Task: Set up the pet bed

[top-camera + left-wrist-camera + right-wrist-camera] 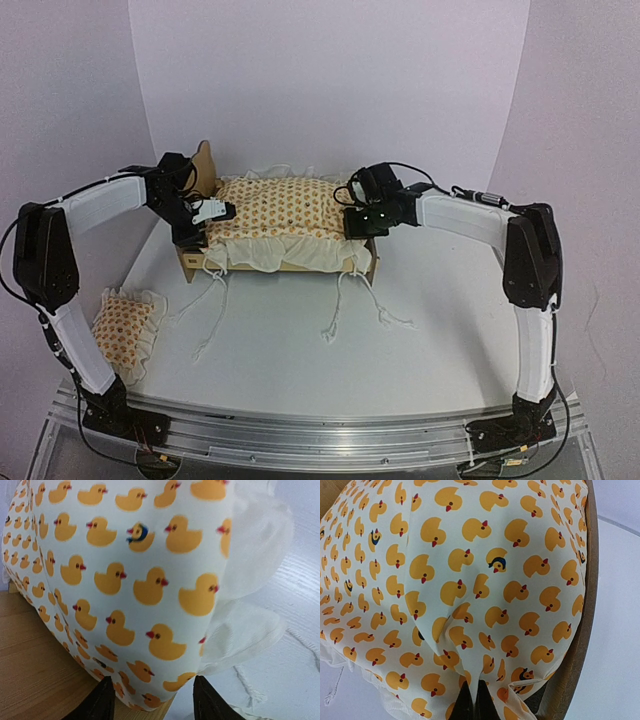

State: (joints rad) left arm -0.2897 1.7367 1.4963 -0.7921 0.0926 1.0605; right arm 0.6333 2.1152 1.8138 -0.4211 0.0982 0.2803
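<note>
The pet bed (300, 268) stands at the back middle of the table, its scalloped headboard (207, 165) at the left end. A cream cushion with orange ducks (285, 210) lies on the frame, its ruffle hanging over the front rail. At the headboard end, my left gripper (207, 225) is open, and its two dark fingertips (105, 702) straddle the cushion's corner (125, 580) above the wooden rail (35, 670). My right gripper (352, 220) is at the foot end, shut (474, 702) on a pinched fold of the cushion (470, 570) beside the bed's rail (588, 605).
A small matching ruffled pillow (125, 325) lies on the table at the near left, beside the left arm. White tie strings (340, 300) trail from the cushion over the table in front of the bed. A white wall backs the scene.
</note>
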